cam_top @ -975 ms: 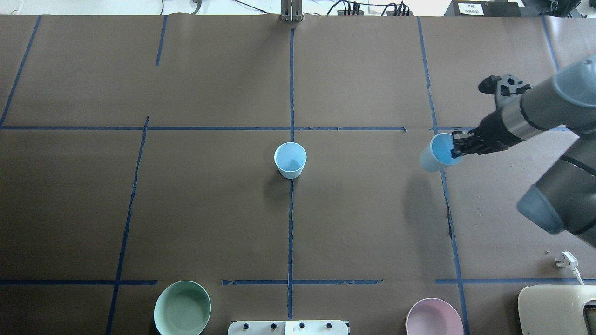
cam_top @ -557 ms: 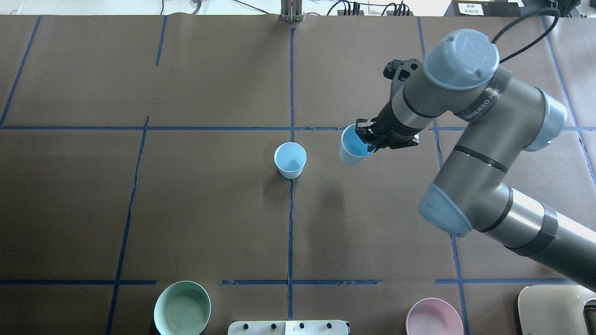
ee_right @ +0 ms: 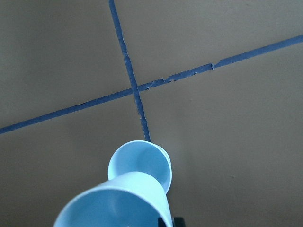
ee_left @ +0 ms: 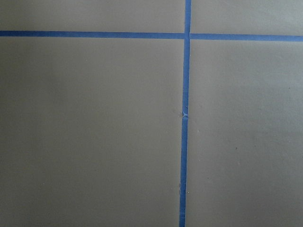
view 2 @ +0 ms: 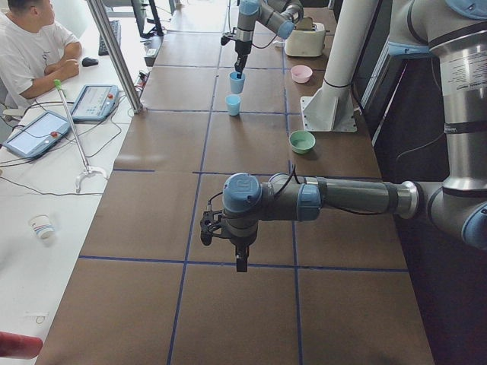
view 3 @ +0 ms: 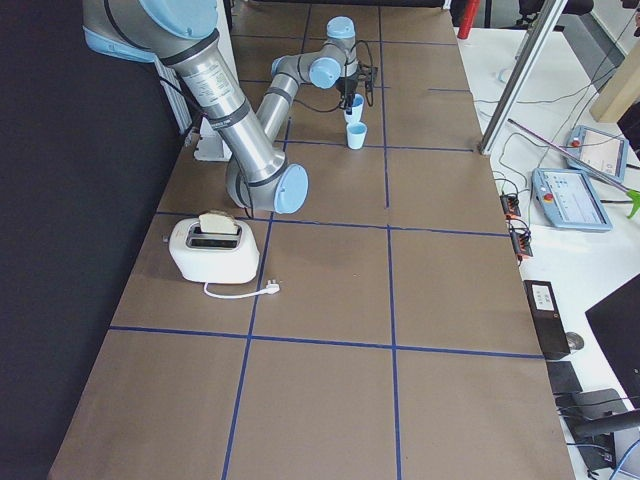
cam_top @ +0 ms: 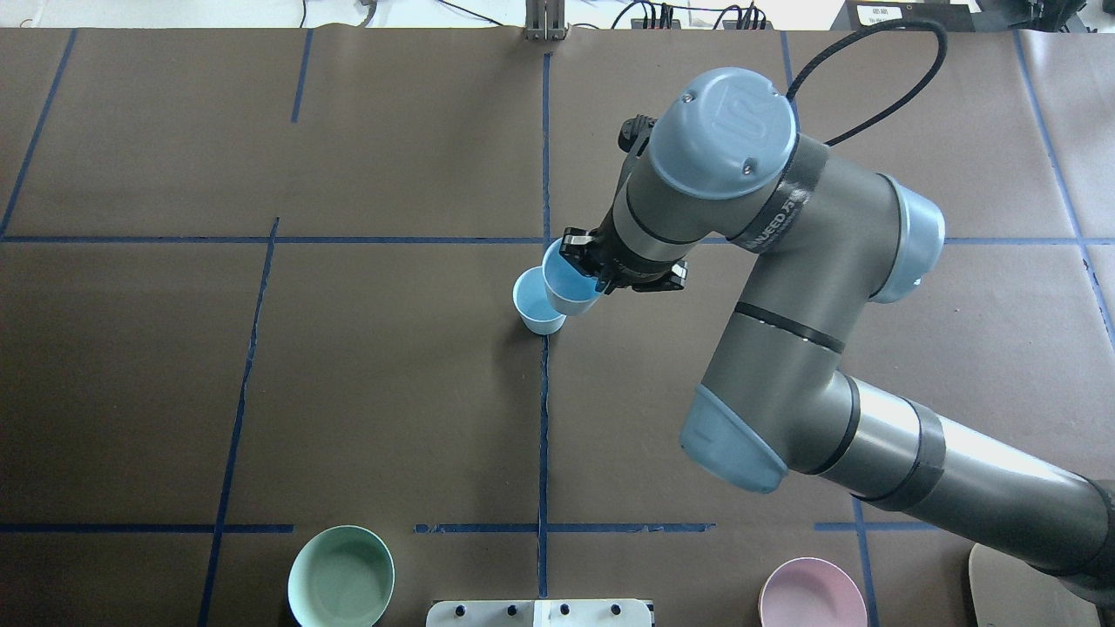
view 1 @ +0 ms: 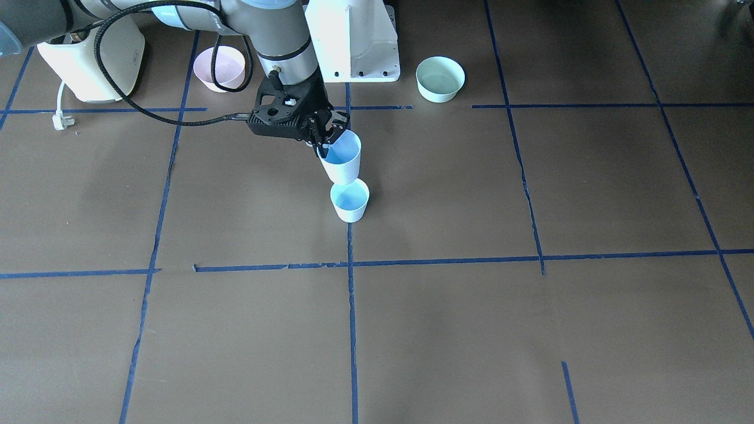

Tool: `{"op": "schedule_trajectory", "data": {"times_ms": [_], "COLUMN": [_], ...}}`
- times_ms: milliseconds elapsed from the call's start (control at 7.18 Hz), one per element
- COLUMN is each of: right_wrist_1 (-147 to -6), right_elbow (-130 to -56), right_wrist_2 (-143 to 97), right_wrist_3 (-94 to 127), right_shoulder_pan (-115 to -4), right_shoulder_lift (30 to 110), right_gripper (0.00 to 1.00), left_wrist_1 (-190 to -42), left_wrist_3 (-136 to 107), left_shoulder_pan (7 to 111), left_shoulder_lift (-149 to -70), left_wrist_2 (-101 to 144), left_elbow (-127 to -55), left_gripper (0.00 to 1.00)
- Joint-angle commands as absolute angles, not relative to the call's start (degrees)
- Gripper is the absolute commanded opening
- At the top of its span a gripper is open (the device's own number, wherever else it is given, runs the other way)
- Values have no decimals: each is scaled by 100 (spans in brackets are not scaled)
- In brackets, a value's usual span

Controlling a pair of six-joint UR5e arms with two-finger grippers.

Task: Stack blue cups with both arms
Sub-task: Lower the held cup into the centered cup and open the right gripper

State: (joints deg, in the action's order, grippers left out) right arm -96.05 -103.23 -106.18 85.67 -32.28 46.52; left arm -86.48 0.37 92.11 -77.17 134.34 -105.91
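Observation:
One blue cup [cam_top: 531, 312] stands upright at the table's middle on a blue tape line; it also shows in the front view [view 1: 350, 201]. My right gripper [cam_top: 595, 273] is shut on the rim of the second blue cup [cam_top: 566, 283] and holds it tilted in the air, just above and beside the standing one. In the right wrist view the held cup [ee_right: 113, 203] partly overlaps the standing cup [ee_right: 140, 162]. My left gripper [view 2: 240, 263] hangs over bare table far from both cups; I cannot tell if it is open.
A mint-green bowl [cam_top: 341, 576] and a pink bowl [cam_top: 812, 596] sit near the robot's white pedestal [view 1: 353, 41]. A white toaster [view 3: 215, 248] with a loose plug stands on my right. An operator [view 2: 30, 46] sits beyond the far edge.
My right arm has swung left with the blue cup, from near the right tape line to right over the standing cup. The standing cup has not moved.

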Motion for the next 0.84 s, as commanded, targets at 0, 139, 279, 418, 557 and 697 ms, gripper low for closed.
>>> {"op": "schedule_trajectory", "data": {"times_ms": [0,139,279,418,557,697], "right_wrist_1": [-9563,-9554,-9554,-9554,-9554,-9545], "right_elbow": [-9855,-9809,-9809,-9800,-9800,-9791], "right_wrist_2": [-10354,-10354,-10345,-10345,-10345,-10345], "right_wrist_3": [8613,8605,8613,8613,8605,8604], "right_shoulder_pan": [-3199,-3164,-3138,-3042,-3015,-3015], "right_shoulder_lift": [4474,4465,4465,4482,4482,4491], "right_gripper": [1,1,1,2,6,47], "left_wrist_1": [-8648,-8648,-8648,-8657,-8649,-8648], "left_wrist_3": [44,44,44,44,44,35], "left_shoulder_pan": [9211,9211,9211,9211,9211,9211], "left_shoulder_lift": [-7717,-7717,-7717,-7717,-7717,-7717], "left_wrist_2": [13456,13456,13456,13456,13456,13456], "left_elbow": [-10591,-10591,-10591,-10591,-10591,-10591], "left_gripper": [100,100,100,100,100,100]}}
